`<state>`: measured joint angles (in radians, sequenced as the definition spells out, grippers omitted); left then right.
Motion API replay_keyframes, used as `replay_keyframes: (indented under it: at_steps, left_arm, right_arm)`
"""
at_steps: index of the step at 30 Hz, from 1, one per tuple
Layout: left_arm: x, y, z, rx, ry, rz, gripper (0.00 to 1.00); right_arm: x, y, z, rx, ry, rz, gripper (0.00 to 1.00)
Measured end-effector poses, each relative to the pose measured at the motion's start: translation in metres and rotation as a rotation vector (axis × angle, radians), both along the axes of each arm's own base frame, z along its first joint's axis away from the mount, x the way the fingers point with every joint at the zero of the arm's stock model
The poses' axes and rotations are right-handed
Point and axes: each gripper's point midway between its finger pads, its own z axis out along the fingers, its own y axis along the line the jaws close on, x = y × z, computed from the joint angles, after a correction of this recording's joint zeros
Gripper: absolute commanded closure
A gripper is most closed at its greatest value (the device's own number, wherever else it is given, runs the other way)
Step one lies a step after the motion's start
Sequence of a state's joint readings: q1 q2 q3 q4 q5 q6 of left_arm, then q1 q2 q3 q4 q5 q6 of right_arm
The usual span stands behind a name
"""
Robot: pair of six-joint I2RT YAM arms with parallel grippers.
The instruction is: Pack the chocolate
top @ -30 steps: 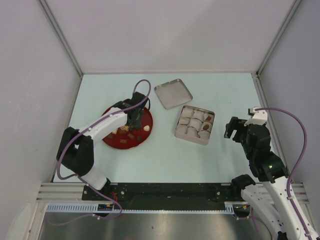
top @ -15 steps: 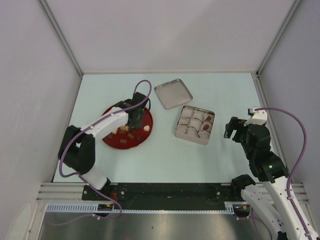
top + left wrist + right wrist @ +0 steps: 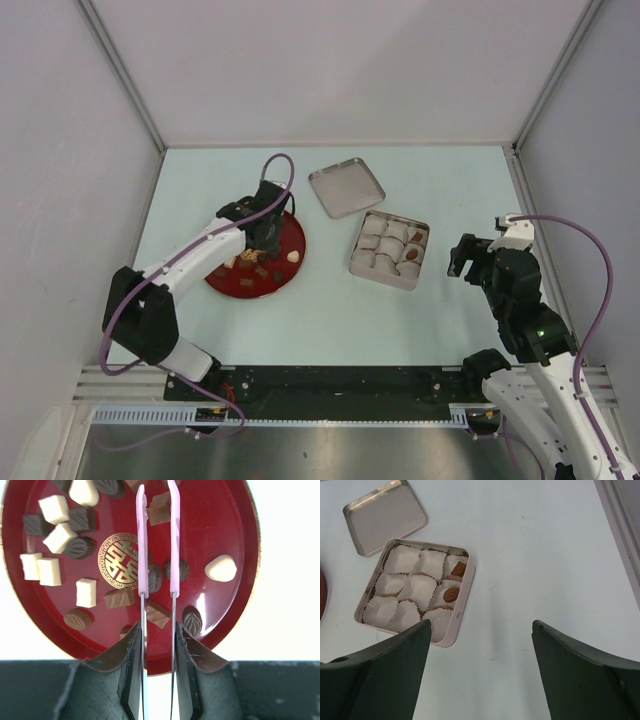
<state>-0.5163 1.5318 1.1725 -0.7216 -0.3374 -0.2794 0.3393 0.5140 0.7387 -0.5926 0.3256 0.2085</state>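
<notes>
Many chocolate pieces (image 3: 87,592) lie on the red plate (image 3: 220,525) near the counter's (image 3: 330,320) left edge. Left tool (image 3: 156,495) hangs over them, jaws narrowly parted about one brown piece; gripped or not, I cannot tell. Right tool (image 3: 481,625) gapes wide by the right edge.

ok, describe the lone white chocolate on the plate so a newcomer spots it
In the left wrist view, find the red plate with the gold emblem. Picture-right of the pink fingers, near the rim, lies a cream piece. It is drop-shaped; every other white piece lies left of the fingers.
</notes>
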Motion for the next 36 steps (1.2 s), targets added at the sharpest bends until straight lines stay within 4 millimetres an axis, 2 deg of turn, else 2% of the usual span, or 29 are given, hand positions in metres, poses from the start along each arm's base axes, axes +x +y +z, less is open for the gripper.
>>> replay_keyframes:
  at_steps: [8,13,23,30,36]
  left_arm:
    - [-0.004,0.001,0.025,-0.04,-0.06,-0.004,0.97]
    - [-0.007,0.002,0.03,-0.048,-0.066,-0.006,0.92]
    - [-0.031,0.006,-0.009,-0.026,0.024,-0.027,0.87]
    - [-0.038,0.001,-0.019,-0.021,0.038,-0.044,0.77]
    - [-0.041,0.001,-0.03,-0.012,0.071,-0.028,0.73]
  right_arm:
    - [0.0,0.001,0.0,0.001,0.001,0.007,0.14]
    - [0.0,0.002,0.0,0.001,0.0,0.01,0.14]
    - [-0.001,0.004,0.0,0.002,-0.001,0.017,0.14]
    - [-0.001,0.004,0.0,0.003,-0.001,0.021,0.14]
    - [-0.001,0.005,0.0,0.003,-0.001,0.021,0.14]
